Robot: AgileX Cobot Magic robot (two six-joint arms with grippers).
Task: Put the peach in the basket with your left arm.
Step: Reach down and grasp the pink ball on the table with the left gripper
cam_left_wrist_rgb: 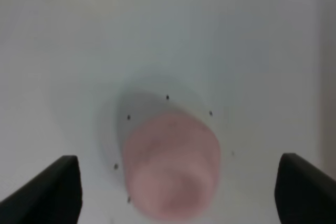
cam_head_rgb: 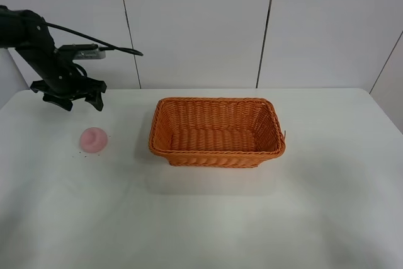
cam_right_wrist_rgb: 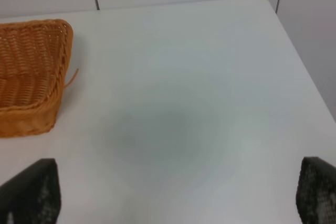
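While the left gripper [cam_head_rgb: 82,103] hangs with claws spread, the peach [cam_head_rgb: 93,140] sits on the table [cam_head_rgb: 189,218] just below and in front of it. It's small, pale pink and round, dimple up, no long axis showing. The basket [cam_head_rgb: 217,100] is well apart. Left wrist: blurred peach [cam_left_wrist_rgb: 170,163] between wide-apart fingers [cam_left_wrist_rgb: 50,190]. Right wrist: the right gripper [cam_right_wrist_rgb: 173,198] is spread too, with the basket [cam_right_wrist_rgb: 31,77] beyond one finger.

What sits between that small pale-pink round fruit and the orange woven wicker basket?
Nothing: only bare white tabletop separates the small pale-pink peach from the orange wicker basket, as the exterior high view shows.
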